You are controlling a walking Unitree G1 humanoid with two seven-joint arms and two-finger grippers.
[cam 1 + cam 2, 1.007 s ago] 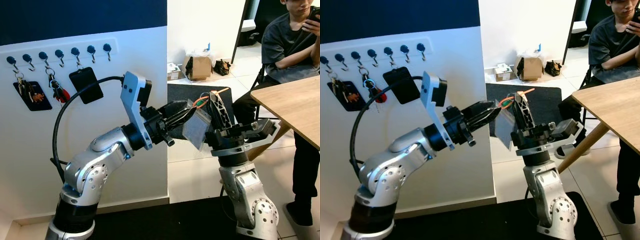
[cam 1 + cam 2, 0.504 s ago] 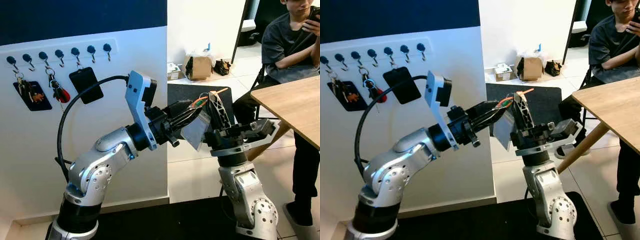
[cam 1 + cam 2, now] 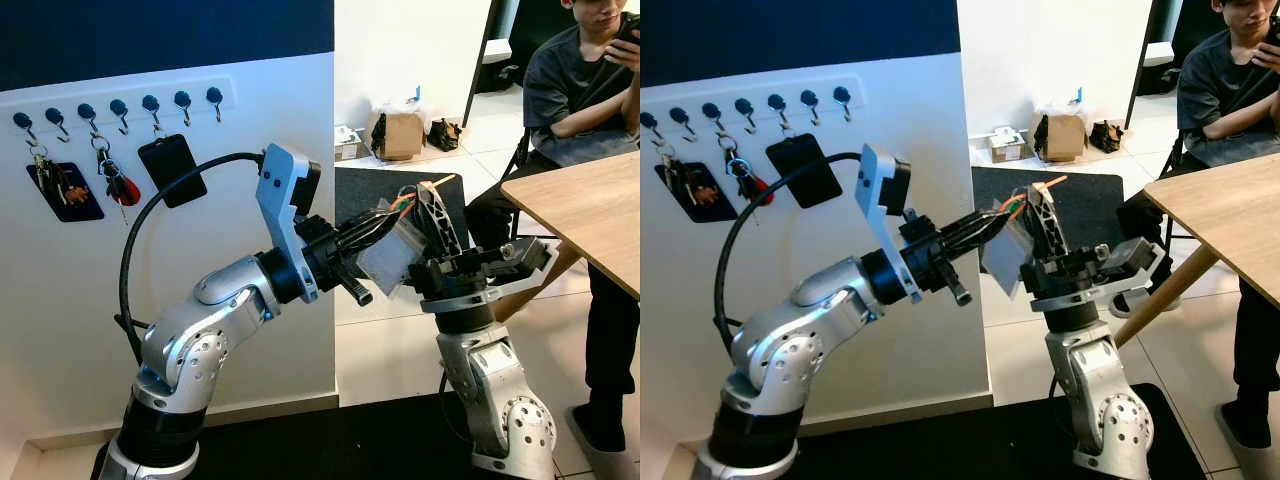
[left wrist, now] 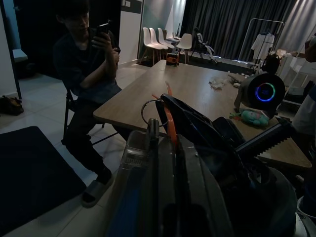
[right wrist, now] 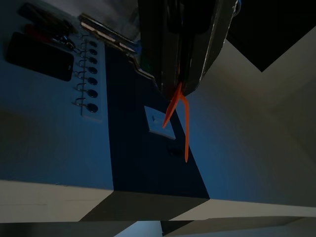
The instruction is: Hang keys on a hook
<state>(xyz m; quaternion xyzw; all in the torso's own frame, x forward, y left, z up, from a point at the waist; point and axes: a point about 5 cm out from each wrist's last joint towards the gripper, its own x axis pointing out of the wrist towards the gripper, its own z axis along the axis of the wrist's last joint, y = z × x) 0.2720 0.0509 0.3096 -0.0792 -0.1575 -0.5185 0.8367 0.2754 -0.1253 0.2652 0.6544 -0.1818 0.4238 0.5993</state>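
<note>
Left eye view: two silver arms meet at chest height before a white wall panel, where the right gripper [image 3: 432,203] stands upright with its two black fingers pressed together on a set of keys [image 3: 397,248], a clear tag hanging below with green and orange cords at the top. The left gripper [image 3: 385,222] reaches across from the left and its fingertips sit right against the same bundle, with those jaws closed. On the wall, a hook rail [image 3: 120,106] carries seven round-headed hooks in a row. Three of them hold something: one bunch on a dark card [image 3: 60,190], one bunch with a red fob [image 3: 115,182] and one black tag [image 3: 172,170]; four hooks are bare. The held keys are well apart from the rail, to its right and lower. In the left wrist view, one metal key ring [image 4: 155,110] and an orange strap [image 4: 170,123] rise above the clamped fingers. One seated person [image 3: 575,90] in a dark shirt sits behind one wooden table [image 3: 590,210]. One cardboard box [image 3: 400,133] rests on the floor near the far wall.
</note>
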